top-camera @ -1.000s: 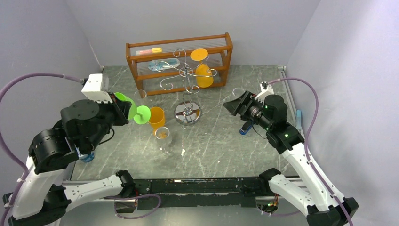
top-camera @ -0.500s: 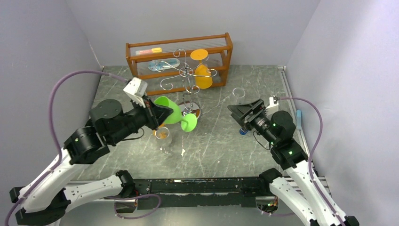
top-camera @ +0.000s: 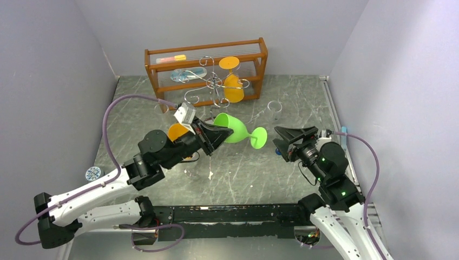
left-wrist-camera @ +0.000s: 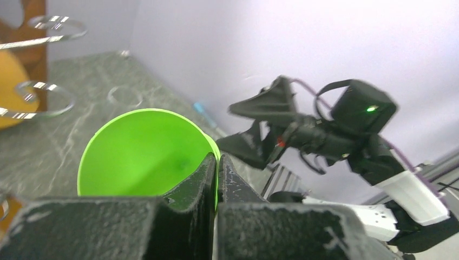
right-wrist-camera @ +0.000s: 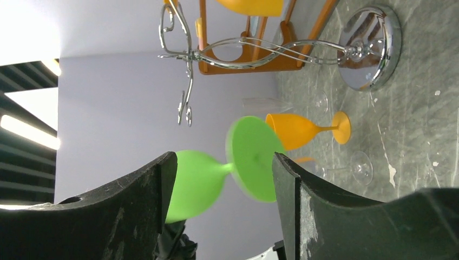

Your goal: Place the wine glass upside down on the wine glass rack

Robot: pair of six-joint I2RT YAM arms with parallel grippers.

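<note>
While the left gripper [top-camera: 215, 134] pinches its rim with jaws closed tight, the green wine glass [top-camera: 234, 128] hangs sideways in the air — bowl toward the left arm, foot pointing at the right gripper [top-camera: 279, 136]. That one stands wide open near the foot, holding nothing. Just behind the glass rises the wine glass rack [top-camera: 215, 89], an orange glass [top-camera: 234, 86] upside down at one of its curled arms — the wooden shelf [top-camera: 260, 54] beyond, against the wall.
</note>
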